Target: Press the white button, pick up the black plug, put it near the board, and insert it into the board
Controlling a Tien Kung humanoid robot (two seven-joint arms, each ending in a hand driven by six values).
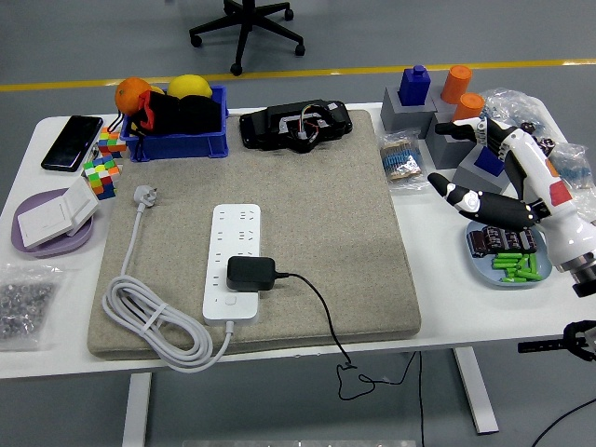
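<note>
Landmark: the white power strip [234, 264], lying lengthwise on the grey mat [345, 242] in the middle of the tabletop [438, 317].
White cable: coiled on the mat at the strip's near left [154, 326], running up to a loose white plug [145, 195] left of the strip's far end; it looks laid out of the working area.
White button: at the strip's near end [230, 301], bare, nothing on it.
Black plug: sits on top of the strip [250, 272], just beyond the button; whether its pins are fully home I cannot tell from here.
Black cord: leaves the plug's right side [317, 307] and drops over the tabletop's near edge, slack, so it should not tug at the plug.
Stage: the plug on the strip fits either a plug waiting to be pulled out or one already pushed in; the scene does not settle which.
Robot hand: the right robot hand [484, 172] hangs well to the right of the strip, off the mat, above a blue plate [484, 265] of small green and dark parts; fingers spread loosely, holding nothing.
Plug to hand: well apart, the bare right half of the mat between them.
Far side: a blue bin [177, 144] and a black device [293, 124] beyond the strip's far end.
</note>
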